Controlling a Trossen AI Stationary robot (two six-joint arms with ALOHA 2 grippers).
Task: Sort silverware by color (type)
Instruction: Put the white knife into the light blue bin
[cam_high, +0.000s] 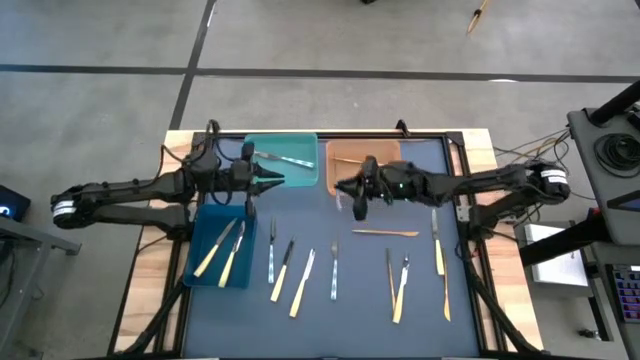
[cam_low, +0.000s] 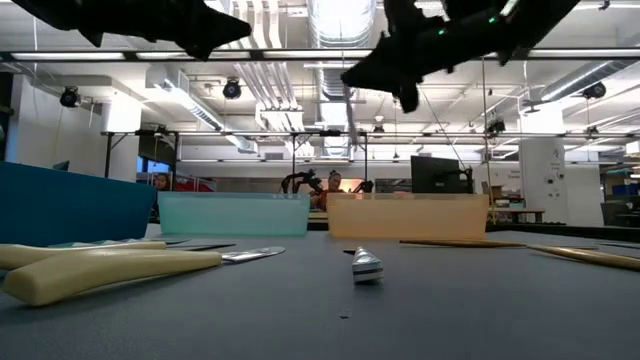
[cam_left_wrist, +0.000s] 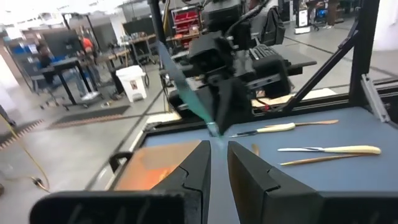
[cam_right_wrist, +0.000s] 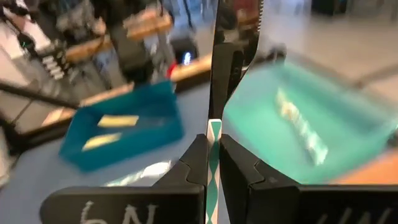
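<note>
My right gripper (cam_high: 343, 190) hovers above the mat between the teal bin (cam_high: 262, 148) and the orange bin (cam_high: 384, 150), shut on a knife (cam_left_wrist: 177, 78) that has a teal-and-white patterned handle and a silvery blade (cam_right_wrist: 233, 25). My left gripper (cam_high: 278, 181) faces it from the left a little higher up, its fingers (cam_left_wrist: 200, 163) nearly together with nothing between them. The teal bin holds a silvery piece (cam_high: 283, 159), the orange bin a tan one (cam_high: 348, 160), and the blue bin (cam_high: 200, 225) two pale yellow ones (cam_high: 222, 252). Several more pieces of silverware (cam_high: 305, 282) lie on the mat. My right gripper pinches the knife's patterned handle (cam_right_wrist: 213, 134) between its two fingers. The fingers come about level from the table's right and lie across the knife. The knife stands roughly upright with its blade above the fingers, lifted clear of the mat.
Loose knives, forks and spoons lie in a row along the mat's near half (cam_high: 400, 285), with a tan piece (cam_high: 385, 233) lying crosswise behind them. A yellow handle (cam_low: 110, 270) and a silvery piece (cam_low: 365, 265) lie close to the low camera. People sit at desks in the room behind.
</note>
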